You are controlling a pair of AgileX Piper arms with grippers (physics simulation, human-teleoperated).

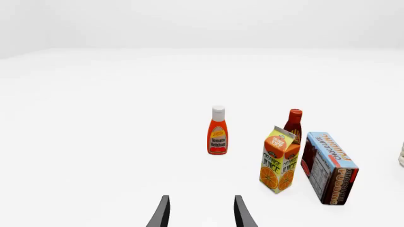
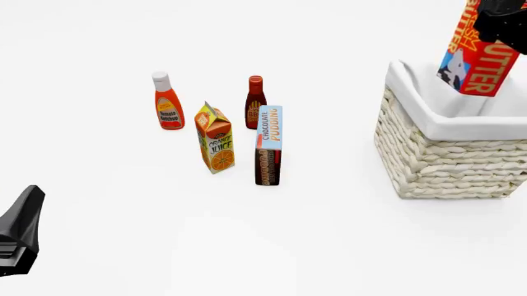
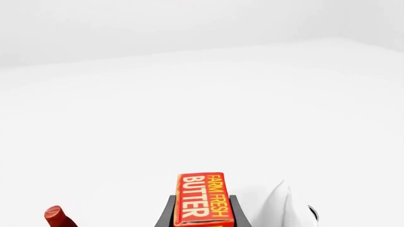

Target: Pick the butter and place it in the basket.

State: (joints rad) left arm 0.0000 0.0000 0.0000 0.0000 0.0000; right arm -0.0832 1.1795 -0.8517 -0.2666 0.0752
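The butter (image 2: 480, 57), a red-orange box with a cow picture on blue, hangs tilted in the air above the basket (image 2: 448, 151), a large cream wicker basket with white cloth lining at the right. My right gripper (image 2: 502, 21) is shut on the butter at the top right edge of the front view. In the right wrist view the butter (image 3: 203, 198) sits between the two dark fingers (image 3: 169, 213). My left gripper (image 1: 200, 213) is open and empty, low at the front left, far from the butter.
A ketchup bottle (image 2: 168, 102), an orange juice carton (image 2: 215, 138), a dark red sauce bottle (image 2: 255, 98) and a chocolate pudding box (image 2: 268, 145) stand in a cluster left of the basket. The left arm (image 2: 21, 231) sits at the lower left edge.
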